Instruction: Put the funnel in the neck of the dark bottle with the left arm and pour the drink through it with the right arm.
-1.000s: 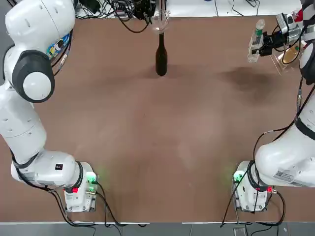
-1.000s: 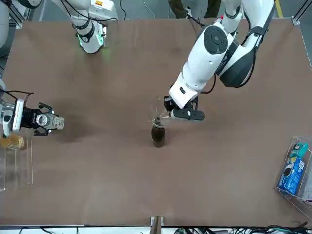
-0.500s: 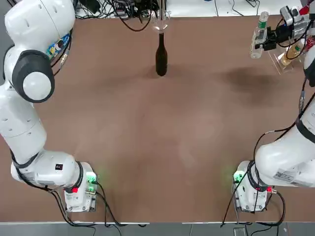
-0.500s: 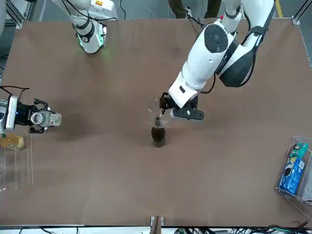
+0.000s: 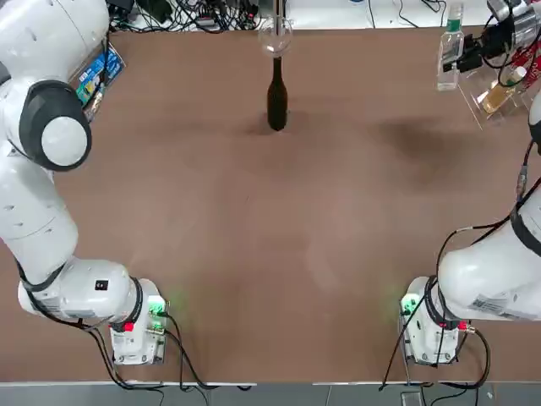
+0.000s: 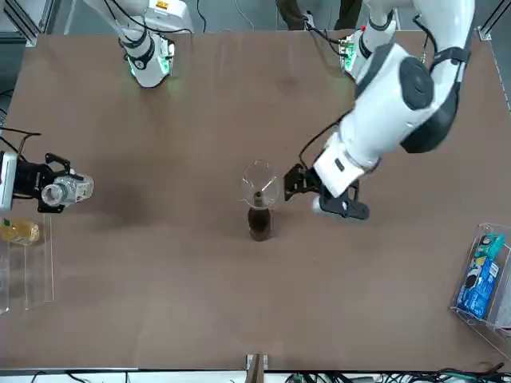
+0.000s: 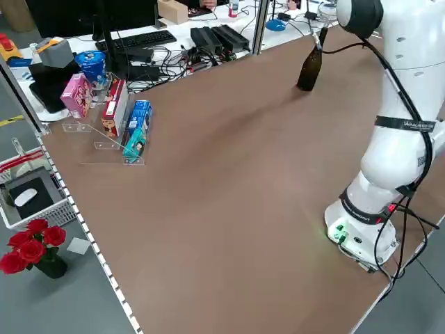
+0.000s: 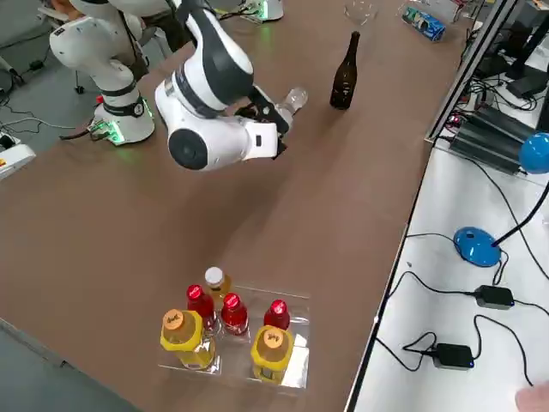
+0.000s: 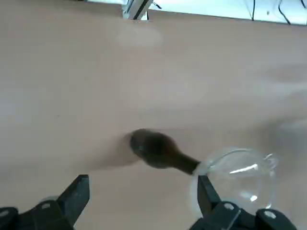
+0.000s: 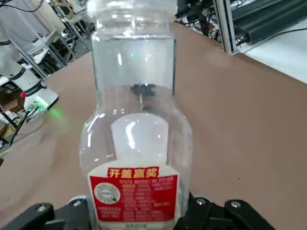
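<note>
The dark bottle [image 5: 276, 97] stands upright at the far middle of the table. The clear funnel [image 6: 259, 185] sits in its neck, with nothing holding it. My left gripper [image 6: 316, 195] hangs open just to my left of the bottle [image 6: 258, 225], apart from it. In the left wrist view the spread fingers [image 9: 76, 194] frame the bottle [image 9: 154, 148] and funnel [image 9: 241, 176]. At the far right my right gripper [image 5: 470, 56] is shut on the drink [image 5: 450, 51], a small clear bottle held in the air. The right wrist view shows the drink [image 10: 139, 139] close up.
A clear rack [image 5: 499, 85] with bottles stands at the far right edge, behind the drink. Several capped bottles [image 8: 227, 330] fill it. A clear holder with boxes [image 6: 483, 279] sits at the far left corner. Cables and desks lie beyond the far edge.
My left gripper opened, let go of the funnel and drew back to my left. The funnel stays in the bottle's neck. The right gripper carried the drink higher.
</note>
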You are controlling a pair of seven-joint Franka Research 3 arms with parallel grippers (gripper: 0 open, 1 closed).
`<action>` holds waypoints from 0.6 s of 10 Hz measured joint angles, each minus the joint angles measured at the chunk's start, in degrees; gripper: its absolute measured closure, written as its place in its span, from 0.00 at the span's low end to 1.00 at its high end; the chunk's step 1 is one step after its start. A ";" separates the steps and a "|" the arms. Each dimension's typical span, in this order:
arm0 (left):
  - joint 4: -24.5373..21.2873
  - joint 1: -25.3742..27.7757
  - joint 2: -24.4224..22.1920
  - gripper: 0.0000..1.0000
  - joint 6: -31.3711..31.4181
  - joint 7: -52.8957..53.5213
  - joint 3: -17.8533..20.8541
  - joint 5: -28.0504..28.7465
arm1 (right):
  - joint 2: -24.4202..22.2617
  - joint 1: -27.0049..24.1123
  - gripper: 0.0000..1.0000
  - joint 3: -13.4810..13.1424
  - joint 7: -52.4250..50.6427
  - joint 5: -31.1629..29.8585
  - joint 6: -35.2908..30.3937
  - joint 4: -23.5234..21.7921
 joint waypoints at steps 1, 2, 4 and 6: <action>-0.04 0.52 -0.56 0.03 -3.59 8.92 2.30 -1.15 | -1.41 0.80 0.43 0.03 3.47 -0.50 0.86 0.00; -0.19 2.36 -0.70 0.02 -6.14 17.65 2.48 -1.45 | -2.64 1.54 0.43 0.21 6.79 -1.26 1.88 0.00; -1.03 6.66 -0.70 0.03 -8.87 34.99 1.67 -1.57 | -4.71 2.34 0.43 1.49 12.96 -2.49 3.99 0.00; -1.21 7.79 -0.71 0.02 -9.51 43.97 1.38 -1.62 | -6.43 2.43 0.43 3.90 19.19 -3.91 6.97 -0.01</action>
